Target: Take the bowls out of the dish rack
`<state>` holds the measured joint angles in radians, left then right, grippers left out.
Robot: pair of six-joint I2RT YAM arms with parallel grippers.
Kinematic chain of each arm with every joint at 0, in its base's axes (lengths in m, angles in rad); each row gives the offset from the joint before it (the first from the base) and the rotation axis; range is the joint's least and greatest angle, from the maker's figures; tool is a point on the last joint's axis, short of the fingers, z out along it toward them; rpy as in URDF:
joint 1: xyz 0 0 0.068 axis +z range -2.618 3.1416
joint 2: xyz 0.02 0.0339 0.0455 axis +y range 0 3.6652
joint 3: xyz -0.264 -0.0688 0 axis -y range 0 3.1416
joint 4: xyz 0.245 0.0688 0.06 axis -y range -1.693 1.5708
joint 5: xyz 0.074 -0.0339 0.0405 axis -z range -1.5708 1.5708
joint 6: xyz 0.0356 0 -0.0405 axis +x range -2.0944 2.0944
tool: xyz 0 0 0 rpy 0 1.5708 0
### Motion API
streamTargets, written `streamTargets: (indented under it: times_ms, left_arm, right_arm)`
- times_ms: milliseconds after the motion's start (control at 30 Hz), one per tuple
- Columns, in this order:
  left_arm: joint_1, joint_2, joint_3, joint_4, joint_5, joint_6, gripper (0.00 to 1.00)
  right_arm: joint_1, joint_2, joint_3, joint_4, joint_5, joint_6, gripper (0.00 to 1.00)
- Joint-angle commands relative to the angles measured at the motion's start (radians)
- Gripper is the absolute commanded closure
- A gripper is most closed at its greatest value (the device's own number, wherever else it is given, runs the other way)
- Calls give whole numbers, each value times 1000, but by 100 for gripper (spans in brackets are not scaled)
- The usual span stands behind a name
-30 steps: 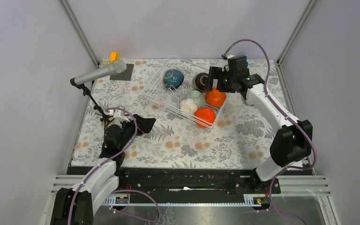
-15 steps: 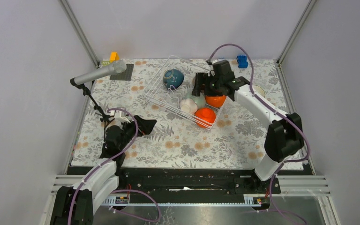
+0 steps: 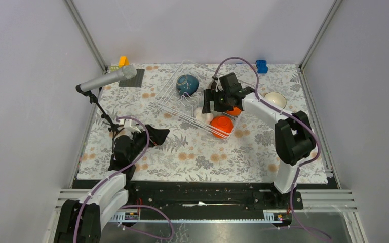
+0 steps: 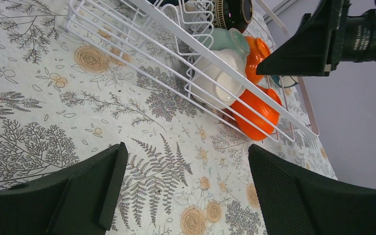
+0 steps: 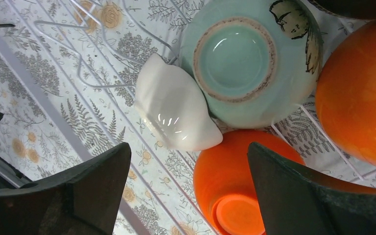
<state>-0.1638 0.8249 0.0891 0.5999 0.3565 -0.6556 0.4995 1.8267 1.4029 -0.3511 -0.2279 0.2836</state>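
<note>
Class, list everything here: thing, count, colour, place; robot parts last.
rack: 1, white, table's far middle
teal bowl: 1, teal, rack's far corner
brown bowl: 1, dark, in rack
mint bowl: 1, mint, in rack
white bowl: 1, white, in rack
orange bowls: 2, orange, rack's near-right side
cream bowl: 1, cream, right of rack
blocks: 2, blue and orange, far edge
mat: 1, grey, far left
microphone: 1, grey, left, on stand
left gripper: 1, black, open, near left
right gripper: 1, black, open, over rack
</note>
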Motion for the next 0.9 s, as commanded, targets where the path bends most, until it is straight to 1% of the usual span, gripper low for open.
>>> streamTargets:
  times_ms: [0, 133, 233, 367, 467, 667, 867]
  left_arm:
    - [0, 6, 0, 62, 19, -1, 1]
    - [0, -1, -2, 61, 16, -1, 1]
    - [0, 11, -7, 68, 2, 1, 1]
    - [0, 54, 1, 95, 38, -14, 1]
    - [0, 67, 1, 112, 41, -21, 1]
    - [0, 27, 2, 82, 32, -13, 1]
    - [0, -27, 1, 35, 5, 3, 1]
  right_arm:
    - [2, 48, 15, 45, -9, 0, 5]
    - [1, 78, 6, 75, -59, 16, 5]
    - [1, 96, 4, 91, -94, 27, 8]
    - [1, 84, -7, 126, -177, 34, 21]
    - [1, 69, -20, 145, -202, 49, 32]
    - [2, 64, -45, 185, -229, 61, 41]
    - [2, 59, -57, 217, -282, 62, 47]
